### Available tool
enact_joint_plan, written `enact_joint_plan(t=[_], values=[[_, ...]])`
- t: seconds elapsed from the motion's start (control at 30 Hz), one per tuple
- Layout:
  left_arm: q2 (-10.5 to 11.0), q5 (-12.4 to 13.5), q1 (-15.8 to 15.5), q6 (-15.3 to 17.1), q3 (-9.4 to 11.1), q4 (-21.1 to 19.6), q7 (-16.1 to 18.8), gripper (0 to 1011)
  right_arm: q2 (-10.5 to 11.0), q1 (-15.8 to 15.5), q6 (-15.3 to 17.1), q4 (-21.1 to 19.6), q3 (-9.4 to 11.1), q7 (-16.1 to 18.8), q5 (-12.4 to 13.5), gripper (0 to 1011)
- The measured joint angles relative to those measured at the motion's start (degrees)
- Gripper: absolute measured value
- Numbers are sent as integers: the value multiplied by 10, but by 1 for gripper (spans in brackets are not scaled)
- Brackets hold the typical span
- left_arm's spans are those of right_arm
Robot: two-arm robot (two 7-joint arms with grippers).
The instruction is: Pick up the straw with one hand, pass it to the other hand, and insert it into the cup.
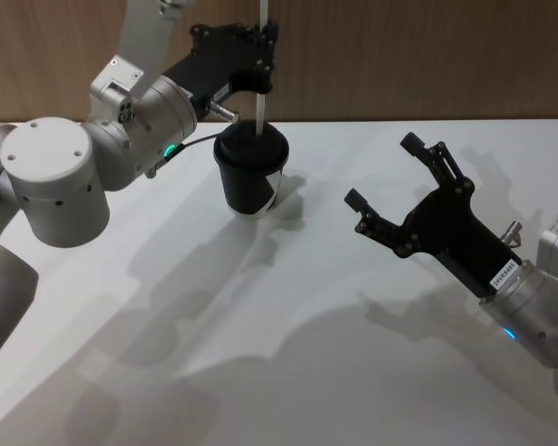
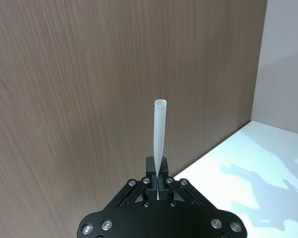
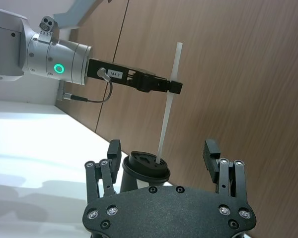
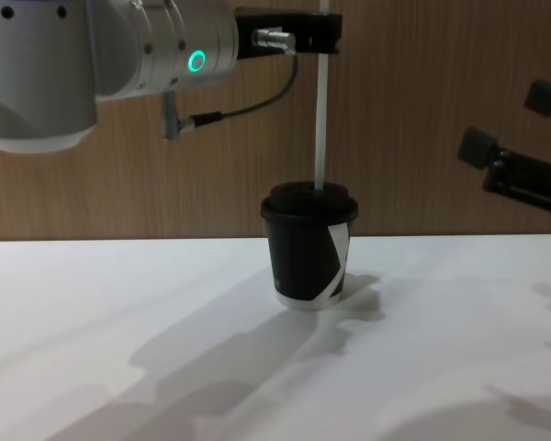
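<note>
A white table (image 1: 288, 353) runs up to a wood-panelled wall (image 4: 422, 138). Near the table's far edge stands the black paper cup (image 1: 251, 177), upright, with its domed lid on. The left gripper (image 1: 260, 58), on the silver arm with the glowing green ring, hangs above the cup, its fingers closed on the straw (image 4: 322, 119) well up its length. The straw's long axis runs nearly straight up and down, directly over the lid, and in the right wrist view its lower tip meets the lid's centre; whether it has entered the hole I cannot tell. The straw lies straight below the left gripper, and the coming move is for that gripper to open and let go of the straw. The right gripper (image 1: 383, 181) hovers well to the cup's right, fingers spread wide, holding nothing.
</note>
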Motion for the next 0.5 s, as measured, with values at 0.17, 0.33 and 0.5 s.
enact_joint_plan(t=[0.17, 0.33, 0.5], values=[[-4, 0, 0, -1, -1, 7, -4, 14, 0, 0, 0, 0, 0, 0, 0, 1001], [-6, 0, 0, -2, -3, 13, -7, 102, 0, 0, 0, 0, 0, 0, 0, 1001], [-8, 0, 0, -2, -4, 16, -9, 249, 0, 0, 0, 0, 0, 0, 0, 1001]])
